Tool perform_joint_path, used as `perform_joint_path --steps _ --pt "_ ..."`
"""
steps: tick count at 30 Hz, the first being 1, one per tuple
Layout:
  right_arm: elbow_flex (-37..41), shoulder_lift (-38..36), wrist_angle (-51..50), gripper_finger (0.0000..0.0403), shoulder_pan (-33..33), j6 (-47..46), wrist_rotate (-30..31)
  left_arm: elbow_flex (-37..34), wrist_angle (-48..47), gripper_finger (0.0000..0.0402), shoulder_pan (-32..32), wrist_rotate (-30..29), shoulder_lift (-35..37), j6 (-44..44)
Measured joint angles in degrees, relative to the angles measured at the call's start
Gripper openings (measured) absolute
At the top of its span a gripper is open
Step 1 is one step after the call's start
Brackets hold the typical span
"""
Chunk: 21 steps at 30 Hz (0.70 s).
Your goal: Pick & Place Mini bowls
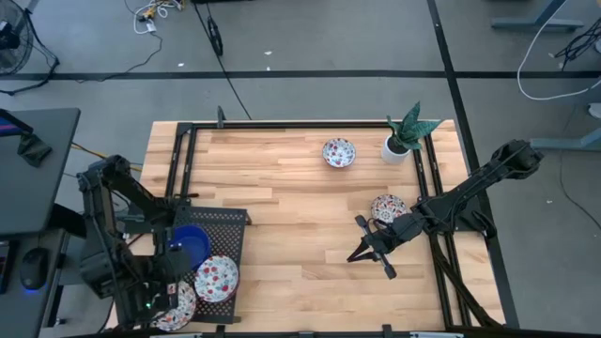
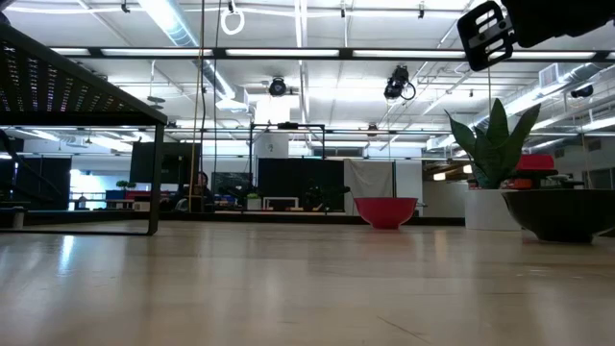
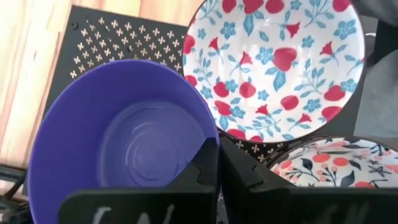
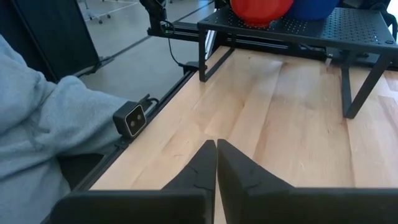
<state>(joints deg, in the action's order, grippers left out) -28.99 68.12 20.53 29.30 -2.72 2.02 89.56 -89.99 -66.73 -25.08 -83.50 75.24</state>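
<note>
Wooden table (image 1: 300,225), light butcher-block top inside a dark frame. At its near-left corner stands a black perforated rack (image 1: 225,225) on legs; the right wrist view shows it raised above the tabletop.

Left arm is over the rack. Left gripper (image 3: 217,165): fingers pressed together, clenched on nothing, tips just above the rim of the blue bowl (image 3: 124,137). Right arm reaches in from the table's right side; right gripper (image 1: 362,239) hangs above bare wood mid-table, fingers likewise closed and empty, meeting in a line in its wrist view.

Potted plant (image 1: 404,136), white pot, far-right of the table.

Mini bowls seen: blue bowl on the rack; touching beside it a floral bowl (image 1: 217,279); a second floral bowl (image 1: 178,305) at the rack's near edge, partly under the left arm. On the table, one floral bowl (image 1: 339,152) at the far side, just left of the plant; another (image 1: 387,207) just beside the right arm, partly hidden.

Grey sleeve of a person (image 4: 43,130) shows off the table's edge.
</note>
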Motion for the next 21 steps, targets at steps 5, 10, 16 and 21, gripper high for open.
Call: perform_joint_path --steps 5,10,16,21 --pt "0.00 0.00 0.09 0.0017 0.00 0.02 0.00 0.00 -0.01 0.0004 -0.08 -0.74 0.00 -0.01" --pt "0.00 0.00 0.09 0.0017 0.00 0.04 0.00 -0.30 0.03 0.0004 -0.06 -0.88 0.00 -0.37" --pt "0.00 0.00 0.09 0.0017 0.00 0.04 0.00 -4.85 -0.03 0.0004 -0.06 1.21 -0.07 0.54" --pt "0.00 0.00 0.08 0.0017 0.00 0.07 0.00 -5.64 -0.03 0.0004 -0.15 -0.40 -0.07 1.07"
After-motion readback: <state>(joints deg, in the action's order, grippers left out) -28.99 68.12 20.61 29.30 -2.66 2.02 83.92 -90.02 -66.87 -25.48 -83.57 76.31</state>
